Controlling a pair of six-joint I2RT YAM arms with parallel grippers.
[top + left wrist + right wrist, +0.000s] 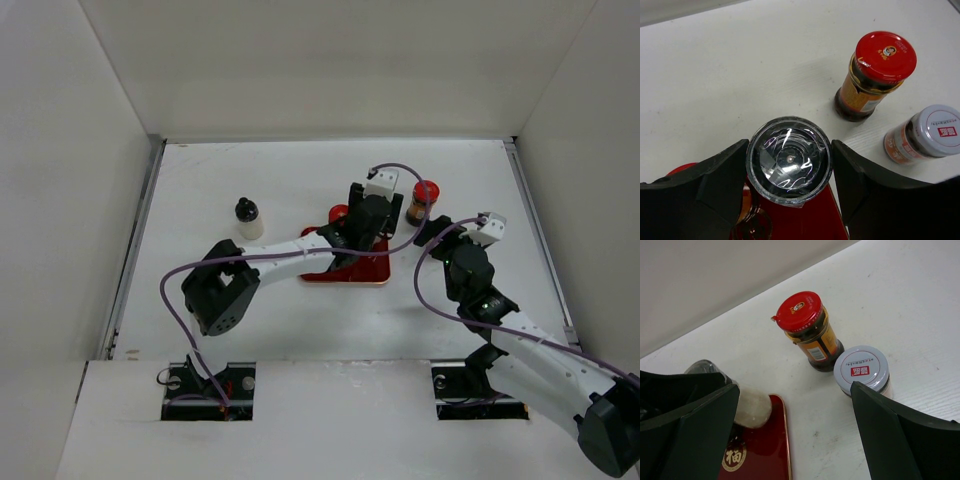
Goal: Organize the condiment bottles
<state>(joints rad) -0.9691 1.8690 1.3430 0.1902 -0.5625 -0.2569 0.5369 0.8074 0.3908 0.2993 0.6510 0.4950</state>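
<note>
A black-cap bottle [247,218] stands alone on the left part of the white worktop [220,170], well away from the rest. Next comes the red tray [352,270]. A red-cap jar [338,212] stands at its far end. The left tool [790,150] is clamped on a shiny-cap jar [789,165], one finger on each side, over the far end of the tray. I cannot tell if this jar touches the tray. To the right, off the tray, a second red-cap jar [879,75] stands on the worktop. A white-cap jar [932,134] is just beside it. The right tool [795,389] is wide apart and holds nothing. The white-cap jar is by its right finger.
</note>
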